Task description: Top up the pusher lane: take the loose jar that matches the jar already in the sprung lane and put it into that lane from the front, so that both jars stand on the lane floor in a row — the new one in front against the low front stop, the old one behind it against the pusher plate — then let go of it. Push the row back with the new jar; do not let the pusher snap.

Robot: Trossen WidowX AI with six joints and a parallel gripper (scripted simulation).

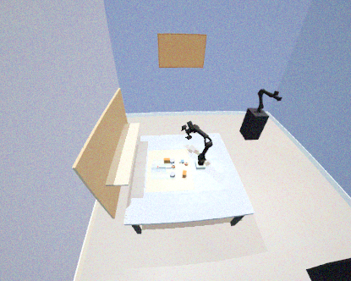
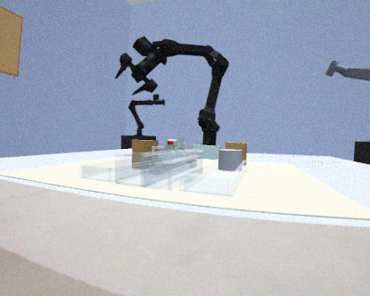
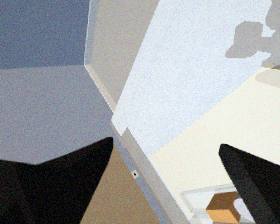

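The clear sprung lane fixture stands on the cream mat in the middle of the table. A small jar with a red top stands among its clear walls; its exact place is hard to tell. A grey jar stands in the fixture's right-hand clear lane. Orange-brown blocks stand at the fixture's left and behind the grey jar. My gripper is open and empty, high above the table's far side, well apart from every jar. In the wrist view my open fingers frame the table edge and one orange-brown block.
The arm's base stands at the mat's right edge. A tan board with a shelf stands along the table's left side. A second arm on a black pedestal stands on the floor beyond the table.
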